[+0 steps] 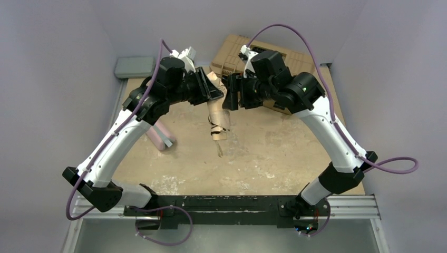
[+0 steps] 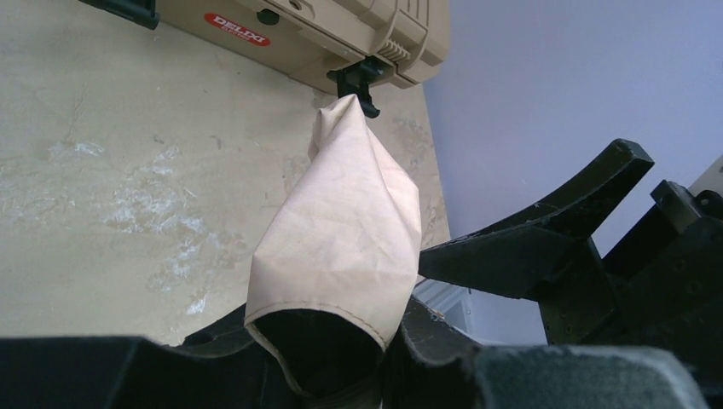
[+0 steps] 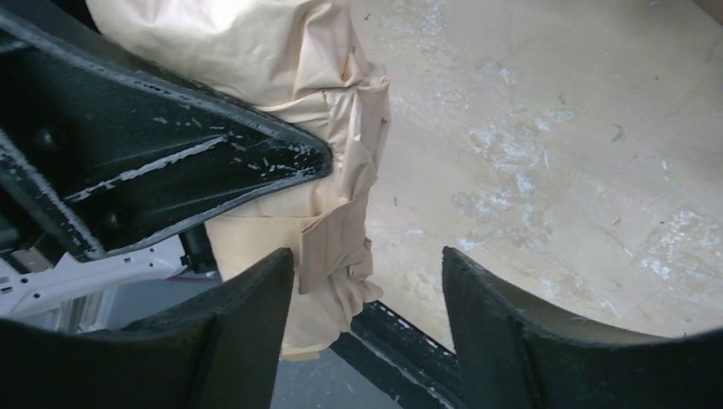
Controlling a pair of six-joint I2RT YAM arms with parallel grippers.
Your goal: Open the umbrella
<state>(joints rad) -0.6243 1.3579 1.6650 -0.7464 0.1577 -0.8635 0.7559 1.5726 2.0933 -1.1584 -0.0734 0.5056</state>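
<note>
The umbrella (image 1: pixel 218 119) is folded, a beige fabric bundle with black ribs showing at its lower end, held up above the table. My left gripper (image 1: pixel 212 90) is shut on its upper part. In the left wrist view the fabric (image 2: pixel 345 230) sits pinched between my jaws (image 2: pixel 341 345) and tapers away to a tip. My right gripper (image 1: pixel 231 98) is open, just right of the umbrella. In the right wrist view the fabric (image 3: pixel 328 230) hangs beside my left fingertip (image 3: pixel 273 277), and the gap between the jaws (image 3: pixel 367 273) is wide. I cannot make out the cream knob handle.
A tan toolbox (image 1: pixel 253 57) stands at the back right; it also shows in the left wrist view (image 2: pixel 324 34). A pink pouch (image 1: pixel 160 136) lies left of centre. A grey-green case (image 1: pixel 134 67) sits at the back left. Walls close in on both sides.
</note>
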